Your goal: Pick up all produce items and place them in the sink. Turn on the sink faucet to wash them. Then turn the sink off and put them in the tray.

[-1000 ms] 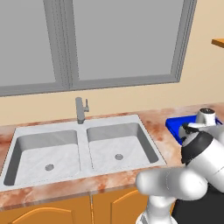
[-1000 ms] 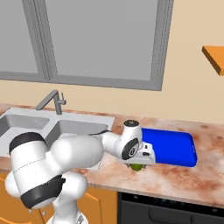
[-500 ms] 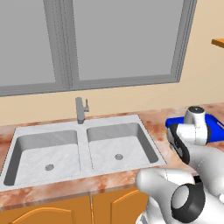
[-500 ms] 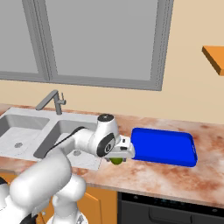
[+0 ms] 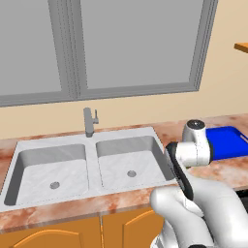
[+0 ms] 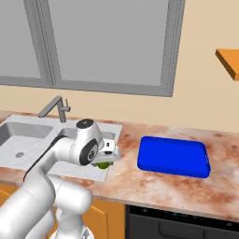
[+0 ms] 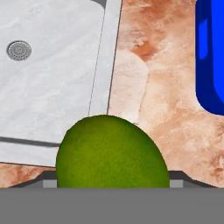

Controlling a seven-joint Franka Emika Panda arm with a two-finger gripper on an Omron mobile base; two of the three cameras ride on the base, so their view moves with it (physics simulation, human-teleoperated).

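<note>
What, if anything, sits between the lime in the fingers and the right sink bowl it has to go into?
Nothing visible does. The lime, held in the gripper, hangs at the sink's right rim. The right bowl beside it lies bare down to its drain. The faucet stands at the back edge and the blue tray lies on the other side.

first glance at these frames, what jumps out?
The green fruit looms large in the hand view, held in the gripper above the counter beside the sink's right bowl. Next, the bright blue tray on the counter to the right.
</note>
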